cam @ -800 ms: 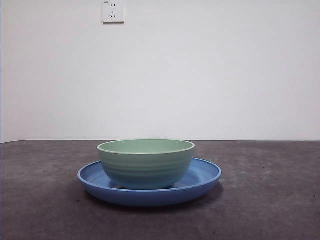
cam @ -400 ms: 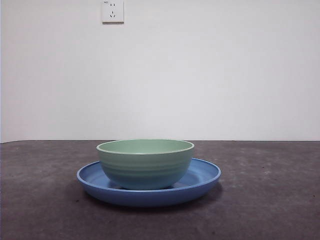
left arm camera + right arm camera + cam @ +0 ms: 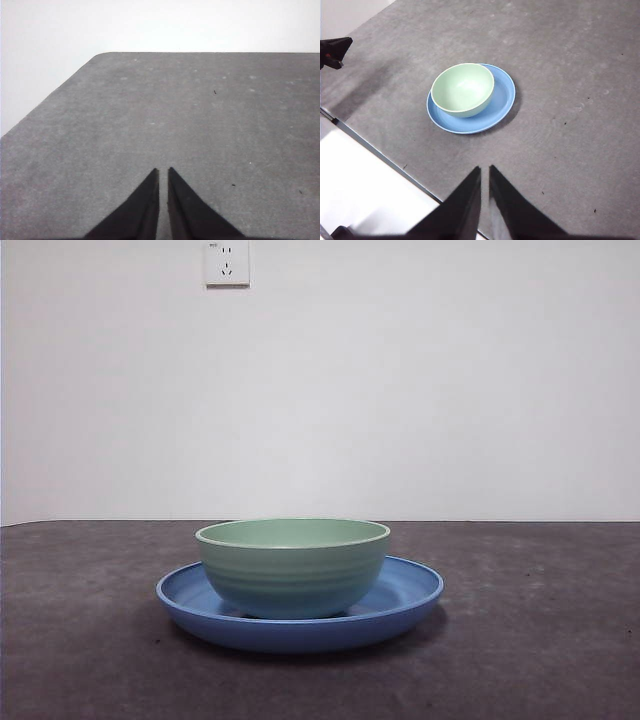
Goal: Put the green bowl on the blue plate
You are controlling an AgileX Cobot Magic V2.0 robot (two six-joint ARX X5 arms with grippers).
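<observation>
From my seat at the controls, the green bowl [image 3: 292,567] sits upright on the blue plate [image 3: 405,595], resting inside the raised rim and set a little off the plate's middle, so that a wider band of blue shows on one side than on the other. In the front view the pair stands alone on the dark grey table [image 3: 540,640], with a pale wall behind and a white wall socket [image 3: 226,262] high up on it; no arm shows in that view. My right gripper [image 3: 485,172] hangs well above and well apart from the dishes, its two black jaws drawn together with only a thin slit between them and nothing held; from that wrist camera I look down into the bowl's pale, bare inside, with the plate's shadow falling on the table beside it. At the edge of that same picture a small dark piece with a touch of orange [image 3: 334,51] pokes in near the table's border, and I cannot tell what it is. My left gripper [image 3: 163,174] is likewise closed to a narrow slit, empty, and it hangs over a bare stretch of the table near a rounded corner, with neither dish in its sight.
</observation>
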